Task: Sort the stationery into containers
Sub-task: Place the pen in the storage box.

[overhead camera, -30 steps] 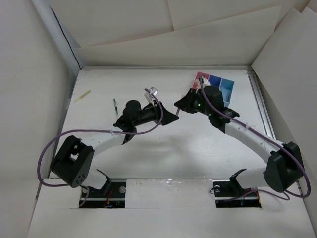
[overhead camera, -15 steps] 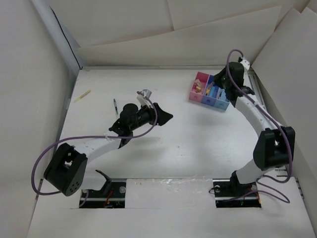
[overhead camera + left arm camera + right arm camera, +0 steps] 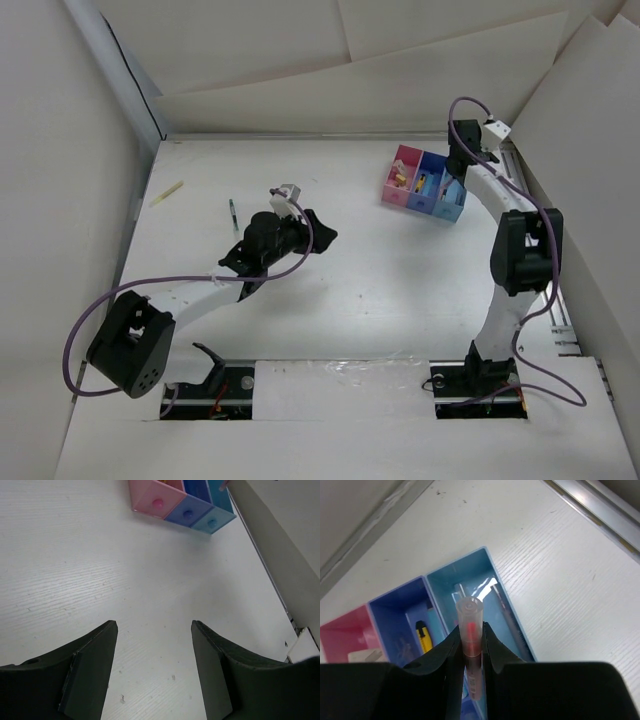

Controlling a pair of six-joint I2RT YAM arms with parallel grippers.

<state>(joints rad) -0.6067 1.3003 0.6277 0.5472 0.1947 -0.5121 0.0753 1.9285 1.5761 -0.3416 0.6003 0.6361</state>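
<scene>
Three joined bins stand at the back right: pink [image 3: 403, 172], dark blue [image 3: 427, 183], light blue [image 3: 450, 196]. My right gripper [image 3: 457, 168] is shut on a pinkish pen with a clear cap [image 3: 469, 611] and holds it upright over the light-blue bin [image 3: 487, 560]. That bin holds a grey pen [image 3: 508, 619]. The dark-blue bin [image 3: 395, 600] holds a yellow item [image 3: 424, 636]. My left gripper [image 3: 320, 232] is open and empty over bare table, with the bins far ahead of it [image 3: 187, 515]. A green pen [image 3: 233, 213] and a yellow pencil [image 3: 167, 193] lie at the left.
White cardboard walls surround the table. A metal rail [image 3: 525, 215] runs along the right edge beside the bins. The pink bin [image 3: 345, 627] holds a pale block. The right arm's column [image 3: 520, 260] stands upright at the right.
My right arm has swung from the table's middle to the back right and now holds the pen above the light-blue bin. My left gripper has drawn back slightly to the left.
</scene>
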